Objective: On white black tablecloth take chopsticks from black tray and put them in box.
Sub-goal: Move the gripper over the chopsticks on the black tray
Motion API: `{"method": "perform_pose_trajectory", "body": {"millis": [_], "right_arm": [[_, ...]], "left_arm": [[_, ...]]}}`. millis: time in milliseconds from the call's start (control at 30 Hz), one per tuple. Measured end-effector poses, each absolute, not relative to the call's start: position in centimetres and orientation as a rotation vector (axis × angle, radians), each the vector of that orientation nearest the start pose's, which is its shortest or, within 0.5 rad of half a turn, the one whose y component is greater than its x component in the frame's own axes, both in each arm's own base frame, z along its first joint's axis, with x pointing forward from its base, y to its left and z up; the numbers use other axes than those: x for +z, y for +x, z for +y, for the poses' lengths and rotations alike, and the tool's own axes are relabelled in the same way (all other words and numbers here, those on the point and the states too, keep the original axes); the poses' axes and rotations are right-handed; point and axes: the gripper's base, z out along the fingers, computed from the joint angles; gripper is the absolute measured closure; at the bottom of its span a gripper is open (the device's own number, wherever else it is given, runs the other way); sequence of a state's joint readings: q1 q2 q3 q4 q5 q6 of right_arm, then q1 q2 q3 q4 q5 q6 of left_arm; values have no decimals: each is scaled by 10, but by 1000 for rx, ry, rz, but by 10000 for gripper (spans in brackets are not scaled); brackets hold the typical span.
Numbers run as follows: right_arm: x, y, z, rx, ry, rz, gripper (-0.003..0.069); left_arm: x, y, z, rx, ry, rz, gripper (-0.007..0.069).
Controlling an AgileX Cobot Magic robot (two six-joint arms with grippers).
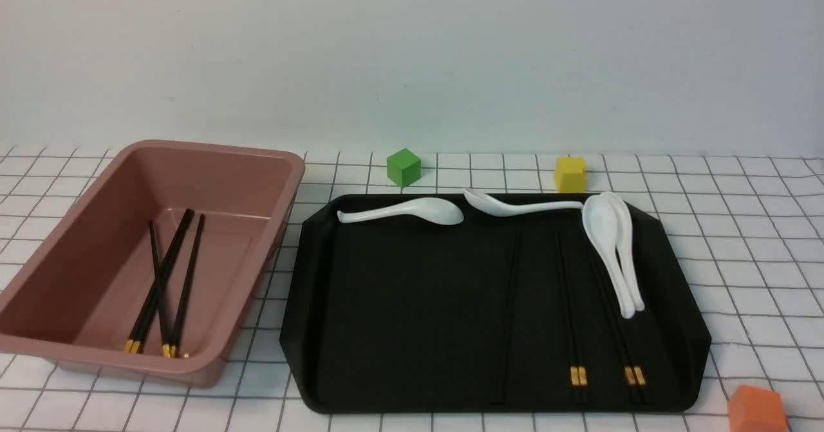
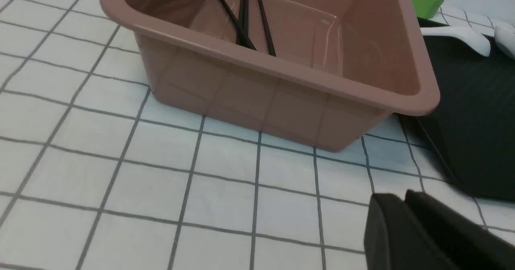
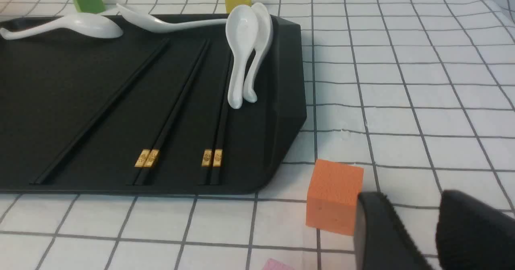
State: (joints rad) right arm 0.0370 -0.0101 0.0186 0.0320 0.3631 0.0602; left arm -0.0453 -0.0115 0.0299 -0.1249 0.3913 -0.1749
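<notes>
Starting at the left: the left jaws look pressed together with nothing in them, hovering low over the tablecloth (image 1: 740, 239) near the box (image 1: 219, 152). The box already has gold-banded chopsticks (image 1: 161, 284) lying crossed on its floor. Next along the bench is the black tray (image 1: 412, 303), with a white spoon (image 1: 412, 212) and a second spoon (image 1: 521, 205) along its far edge.

The chopsticks (image 1: 508, 316) we actually want are the plain black pair, lying flat and side by side a bit right of the tray's middle. They run from far to near and barely show against the matte black. Two gold-banded pairs (image 1: 577, 376) and stacked spoons (image 1: 608, 245) sit further right.

My guess is they're light, stiff and slick, so they could roll or scissor apart. I'd pinch across both sticks around mid-length, with the fingers nearly scraping the tray.

The right jaws are spread and empty, just beside the orange cube (image 3: 334, 197) off the tray's near right corner.
</notes>
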Motion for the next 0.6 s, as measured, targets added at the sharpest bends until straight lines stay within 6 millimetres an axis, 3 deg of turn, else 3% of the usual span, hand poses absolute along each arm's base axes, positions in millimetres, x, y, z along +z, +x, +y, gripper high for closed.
{"method": "perform_pose_trajectory", "body": {"millis": [600], "right_arm": [[175, 53, 3, 99, 41, 1856, 419]], "left_arm": [[169, 52, -7, -274, -200, 1889, 547]]}}
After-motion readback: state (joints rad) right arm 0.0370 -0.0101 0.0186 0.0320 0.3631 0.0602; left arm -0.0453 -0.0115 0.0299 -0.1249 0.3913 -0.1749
